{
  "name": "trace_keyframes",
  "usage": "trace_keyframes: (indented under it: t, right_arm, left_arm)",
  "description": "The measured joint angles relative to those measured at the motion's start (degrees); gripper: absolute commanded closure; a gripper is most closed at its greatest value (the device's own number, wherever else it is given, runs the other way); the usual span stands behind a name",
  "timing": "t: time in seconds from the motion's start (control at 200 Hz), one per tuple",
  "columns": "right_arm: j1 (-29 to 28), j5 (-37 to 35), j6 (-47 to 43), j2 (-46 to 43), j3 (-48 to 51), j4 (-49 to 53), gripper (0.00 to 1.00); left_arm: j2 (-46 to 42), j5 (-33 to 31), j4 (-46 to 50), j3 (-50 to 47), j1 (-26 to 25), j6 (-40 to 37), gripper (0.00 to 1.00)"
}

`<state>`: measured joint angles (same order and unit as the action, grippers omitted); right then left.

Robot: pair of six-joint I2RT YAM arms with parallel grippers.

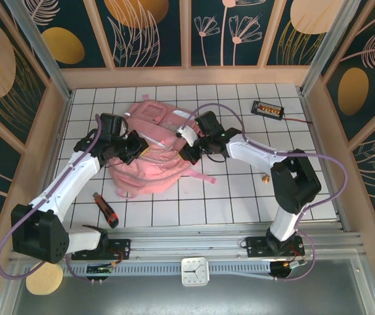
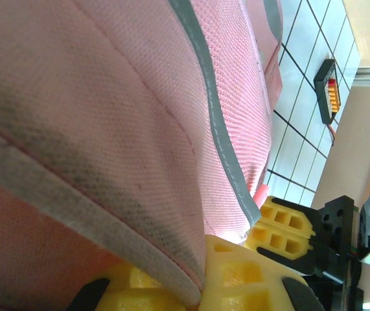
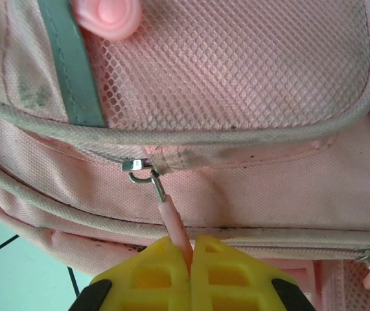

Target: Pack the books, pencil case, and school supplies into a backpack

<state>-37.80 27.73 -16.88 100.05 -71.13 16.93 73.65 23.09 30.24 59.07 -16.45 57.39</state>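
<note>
Now left gripper (image 2: 201, 288) clamped on backpack (image 2: 107, 129) fabric, right gripper (image 3: 190, 272) pinching its zipper pull (image 3: 172, 220)

White gridded table (image 1: 240, 197) bears the backpack (image 1: 153, 176), utility knife (image 1: 106, 211) and black box (image 1: 268, 109).

Backpack (image 1: 151, 154) all light pink, grubby grey smudges on the weave, grey-silver strip (image 2: 217, 129) running down it. Pocket mesh (image 3: 236, 65) pink, zip pull (image 3: 172, 223) pink on a silvery ring. Left gripper (image 2: 194, 285), right gripper (image 3: 190, 259): 2 bright yellow pairs of fingers. Table (image 1: 240, 197) white with a dark grid. Knife (image 1: 106, 210) red and black. Box (image 1: 268, 109) black, orange marks. Walls (image 1: 154, 39) dark teal with pale pink leaf prints.
</note>
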Motion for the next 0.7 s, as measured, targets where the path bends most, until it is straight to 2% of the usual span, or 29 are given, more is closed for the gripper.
trace_keyframes:
  t: [0.235,0.3,0.33,0.35,0.38,0.39,0.395,0.405,0.465,0.575,0.6,0.701]
  right_arm:
    - [0.74,0.33,0.02,0.07,-1.51,1.73,1.0]
    - [0.94,0.68,0.13,1.36,-3.48,3.1,0.76]
    - [1.07,0.7,0.52,1.95,-4.31,3.65,0.63]
    - [1.18,0.24,0.46,2.21,-4.7,3.8,0.56]
    - [1.6,-1.29,0.83,2.47,-4.98,3.72,0.46]
    - [1.88,-1.6,0.94,2.51,-5.01,3.72,0.44]
    - [1.99,-1.79,0.96,2.51,-5.01,3.72,0.42]
    - [2.29,-2.34,1.01,2.51,-5.01,3.74,0.39]
    - [4.11,-4.68,1.7,2.43,-4.85,4.13,0.27]
    - [6.32,-7.65,2.56,0.52,-3.48,4.63,0.14]
    - [6.43,-8.15,3.17,-0.48,-3.02,5.05,0.02]
    - [6.75,-8.61,5.35,-6.16,-1.88,6.12,0.01]
  left_arm:
    - [0.0,0.57,-0.59,0.0,-0.02,-0.35,1.0]
    - [0.0,0.63,-1.29,-0.02,0.04,-0.35,1.0]
    - [0.0,0.63,-1.53,-0.02,0.04,-0.33,0.89]
    - [0.0,0.63,-1.55,-0.02,0.04,-0.35,0.73]
    - [0.0,0.72,-1.46,-0.02,0.17,-0.44,0.37]
    - [-0.02,0.87,-1.38,-0.04,0.22,-0.42,0.13]
    - [-0.02,0.94,-1.36,-0.02,0.24,-0.5,0.07]
    - [-0.07,1.11,-1.33,-0.04,0.31,-0.61,0.03]
    - [-0.33,1.99,-1.57,-0.02,0.37,-0.98,0.01]
    - [-1.22,3.08,-2.14,-0.02,0.37,-1.68,0.01]
    - [-1.62,3.23,-2.25,-0.02,0.37,-1.68,0.01]
    - [-4.07,3.19,-2.82,0.02,0.37,-2.78,0.01]
